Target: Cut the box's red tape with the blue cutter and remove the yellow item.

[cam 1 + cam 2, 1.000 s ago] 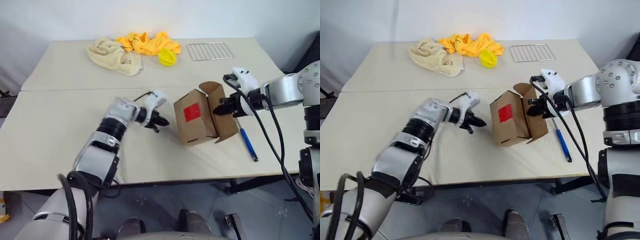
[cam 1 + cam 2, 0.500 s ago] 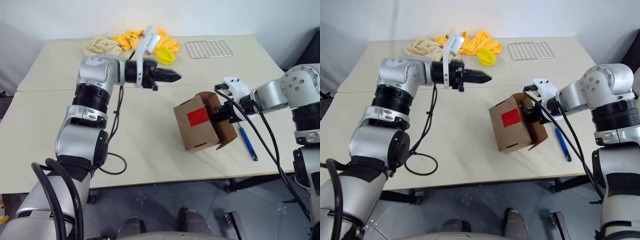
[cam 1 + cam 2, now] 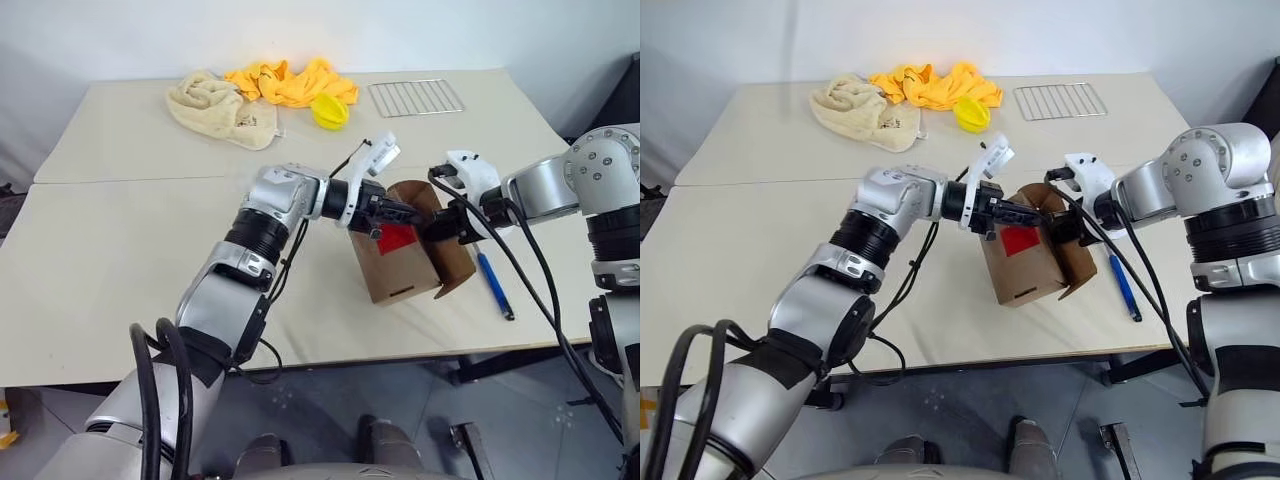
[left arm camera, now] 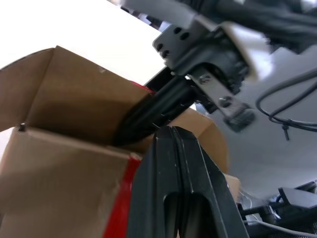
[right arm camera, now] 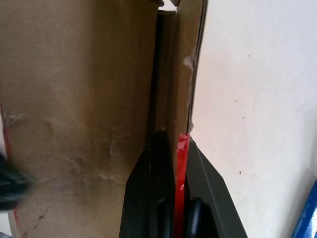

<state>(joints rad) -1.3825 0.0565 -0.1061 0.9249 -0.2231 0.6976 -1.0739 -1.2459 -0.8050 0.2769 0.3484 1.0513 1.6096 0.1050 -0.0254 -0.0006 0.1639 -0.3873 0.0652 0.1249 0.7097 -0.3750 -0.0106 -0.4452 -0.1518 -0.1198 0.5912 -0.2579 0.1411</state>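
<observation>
The box (image 3: 405, 255) stands on the counter (image 3: 120, 260), tipped a little, with its flaps open at the top. The right claw (image 3: 440, 228) is clenched on one of those flaps: its wrist view shows the cardboard edge pinched between its two fingers, with a strip of red beside it. The left claw (image 3: 400, 213) is clenched on nothing, and its tip sits at the mouth of the box, just above the red tape (image 3: 398, 238) on the near face. The blue cutter (image 3: 496, 286) lies flat on the counter just beside the box, on the side of the right arm, untouched by either claw.

The open flaps suggest the step in hand is getting the yellow item out. The inside of the box is dark, and nothing yellow can be made out in it. To do this well, the right claw should hold the flap firmly and keep the box from tipping further, so the opening faces the left claw. The left claw will need to spread before going deeper, since a clenched tip can only push the contents around. It should enter along the middle of the opening, clear of the flap edges, or the cardboard may fold in and block the way.

Beyond the box, at the far side of the counter, lie a cream cloth (image 3: 215, 105), an orange cloth (image 3: 285, 85), a small yellow ball (image 3: 331, 111) and a wire rack (image 3: 415, 97).
</observation>
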